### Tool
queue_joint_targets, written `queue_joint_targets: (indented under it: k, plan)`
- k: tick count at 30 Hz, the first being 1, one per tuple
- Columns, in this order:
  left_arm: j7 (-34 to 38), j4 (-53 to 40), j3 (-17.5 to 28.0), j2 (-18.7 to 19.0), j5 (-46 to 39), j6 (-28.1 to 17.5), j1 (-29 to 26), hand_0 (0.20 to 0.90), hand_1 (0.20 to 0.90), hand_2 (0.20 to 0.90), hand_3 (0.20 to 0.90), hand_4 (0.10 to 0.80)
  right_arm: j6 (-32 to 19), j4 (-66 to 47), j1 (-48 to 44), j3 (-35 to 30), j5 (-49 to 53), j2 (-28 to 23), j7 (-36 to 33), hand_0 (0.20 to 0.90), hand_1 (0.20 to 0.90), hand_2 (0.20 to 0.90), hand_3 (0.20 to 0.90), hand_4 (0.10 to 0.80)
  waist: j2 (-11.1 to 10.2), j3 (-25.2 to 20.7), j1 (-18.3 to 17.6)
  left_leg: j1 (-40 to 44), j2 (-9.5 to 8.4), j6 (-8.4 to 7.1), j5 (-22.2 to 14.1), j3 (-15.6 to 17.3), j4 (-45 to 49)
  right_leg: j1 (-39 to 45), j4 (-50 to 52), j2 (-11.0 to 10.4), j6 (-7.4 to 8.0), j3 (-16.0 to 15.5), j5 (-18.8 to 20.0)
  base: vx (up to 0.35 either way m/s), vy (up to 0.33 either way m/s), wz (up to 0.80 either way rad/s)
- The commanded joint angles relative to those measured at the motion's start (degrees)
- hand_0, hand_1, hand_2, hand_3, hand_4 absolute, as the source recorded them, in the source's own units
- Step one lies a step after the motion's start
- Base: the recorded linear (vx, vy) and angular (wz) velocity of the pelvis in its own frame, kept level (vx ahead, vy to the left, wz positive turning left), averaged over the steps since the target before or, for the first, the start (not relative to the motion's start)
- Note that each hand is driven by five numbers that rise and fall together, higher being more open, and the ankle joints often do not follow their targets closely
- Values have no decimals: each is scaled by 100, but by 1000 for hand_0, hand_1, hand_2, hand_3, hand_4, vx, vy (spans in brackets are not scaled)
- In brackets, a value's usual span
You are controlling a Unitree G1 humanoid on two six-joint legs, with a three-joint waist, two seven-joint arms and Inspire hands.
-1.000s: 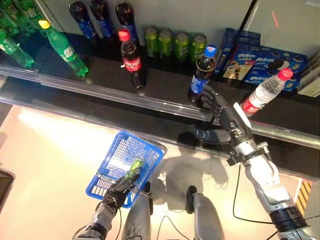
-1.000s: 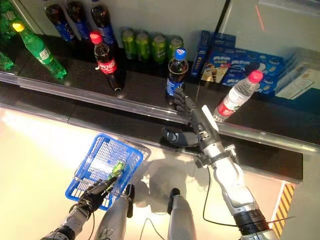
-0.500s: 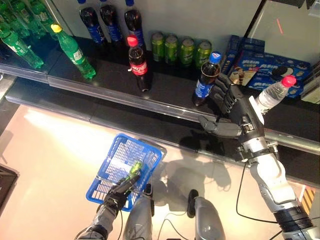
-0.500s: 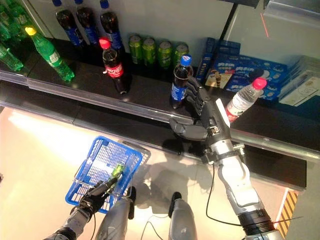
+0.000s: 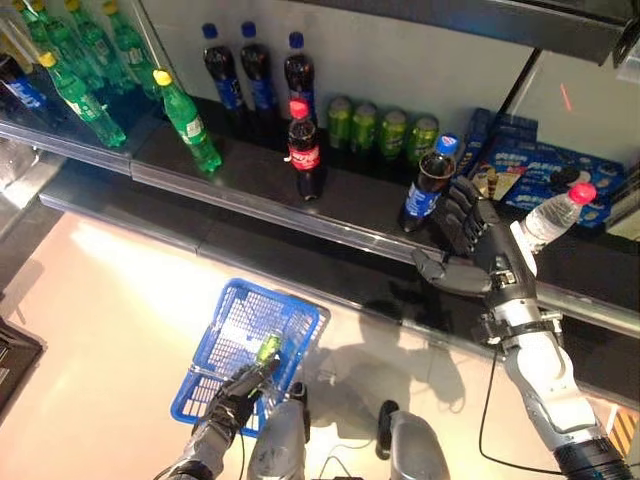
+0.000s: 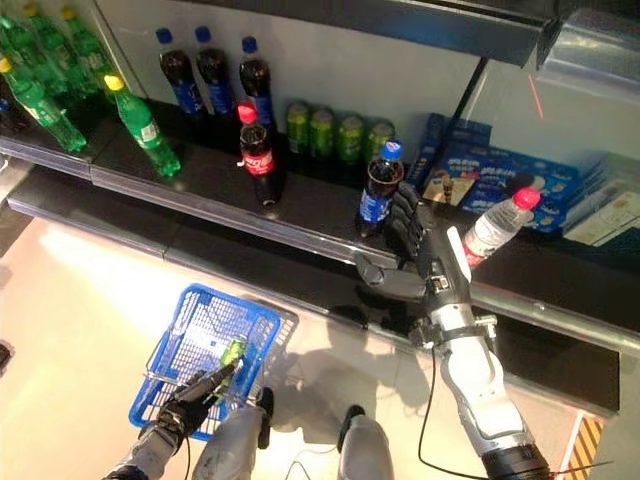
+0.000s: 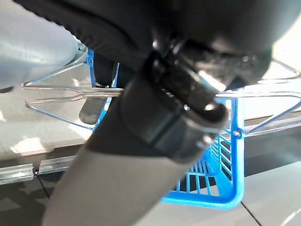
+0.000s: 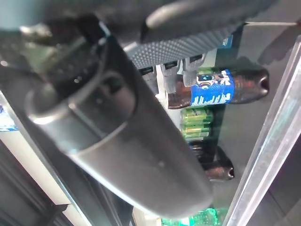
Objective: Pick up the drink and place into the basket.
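A dark cola bottle with a blue cap and blue label stands near the front of the black shelf. It also shows in the right wrist view. My right hand is open, its fingers right beside the bottle's right side and its thumb out in front of the shelf rail. My left hand is shut on the wire handles of the blue basket, which hangs low at the left above the floor. A green drink lies in the basket.
On the shelf stand a red-capped cola bottle, green cans, dark blue-capped bottles at the back, green bottles at the left, blue biscuit boxes and a clear water bottle at the right. A clear rail edges the shelf.
The camera has shifted, so the whole scene sits further right and lower. My right hand stays open beside the blue-capped bottle. The basket still hangs from my left hand.
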Motion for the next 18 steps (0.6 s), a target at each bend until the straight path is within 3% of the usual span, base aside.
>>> queue_joint_targets:
  k: [1, 18]
  plan:
    - [-106, -55, -521, 430, 1023, 224, 1635, 300, 300, 300, 200, 100, -380, -620, -80, -659, 243, 69, -304, 900, 900, 900, 900, 800, -156, -507, 165, -173, 34, -6, 263, 50, 198, 289, -595, -80, 206, 178, 757, 180, -3, 1]
    - [-167, -116, -452, 557, 1490, 400, 1997, 300, 300, 300, 200, 100, -10, -209, -15, -778, 226, -9, -919, 900, 900, 900, 900, 800, -115, -723, 322, 398, -31, -105, 494, -69, -203, 800, -851, -38, 339, 73, 879, 74, -3, 3]
